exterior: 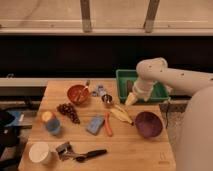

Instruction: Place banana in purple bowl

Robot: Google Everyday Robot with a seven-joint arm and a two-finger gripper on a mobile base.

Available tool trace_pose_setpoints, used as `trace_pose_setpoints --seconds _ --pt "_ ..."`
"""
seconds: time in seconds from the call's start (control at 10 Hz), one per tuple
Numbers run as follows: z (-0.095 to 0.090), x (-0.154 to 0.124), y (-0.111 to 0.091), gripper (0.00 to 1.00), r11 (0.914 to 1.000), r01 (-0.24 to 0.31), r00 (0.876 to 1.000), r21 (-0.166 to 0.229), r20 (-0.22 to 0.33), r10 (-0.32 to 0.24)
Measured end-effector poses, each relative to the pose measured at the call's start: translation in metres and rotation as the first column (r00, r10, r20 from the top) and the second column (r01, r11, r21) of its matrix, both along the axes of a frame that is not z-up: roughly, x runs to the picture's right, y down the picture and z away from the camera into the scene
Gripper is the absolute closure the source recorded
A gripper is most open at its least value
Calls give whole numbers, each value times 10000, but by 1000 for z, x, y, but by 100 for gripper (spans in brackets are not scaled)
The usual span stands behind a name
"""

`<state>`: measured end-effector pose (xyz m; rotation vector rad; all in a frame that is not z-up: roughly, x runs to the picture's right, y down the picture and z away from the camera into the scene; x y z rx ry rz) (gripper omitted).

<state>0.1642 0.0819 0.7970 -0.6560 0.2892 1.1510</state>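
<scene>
The gripper (pixel 131 99), its grip state impossible to tell, hung near the banana (pixel 121 115), which lay just beside the purple bowl (pixel 148 124), apparently poised for a pickup.

Warm dim light, soft shadows, pale gripper (pixel 130 99) near green tray (pixel 121 80)

Counted: 1 banana (pixel 120 115), 1 purple bowl (pixel 148 124), 1 red bowl (pixel 77 94), 1 tray (pixel 122 82), 1 white cup (pixel 39 152), 1 blue cup (pixel 51 125), 1 gripper (pixel 131 99), observed at tray's front edge.
</scene>
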Motion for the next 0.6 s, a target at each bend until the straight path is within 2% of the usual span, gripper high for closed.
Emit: trace_pose_setpoints --seconds 0.2,0.6 --pt "-6 -20 6 27 9992 383 9983 71 435 -386" --pt "-3 -19 8 27 9991 428 9984 29 373 -429"
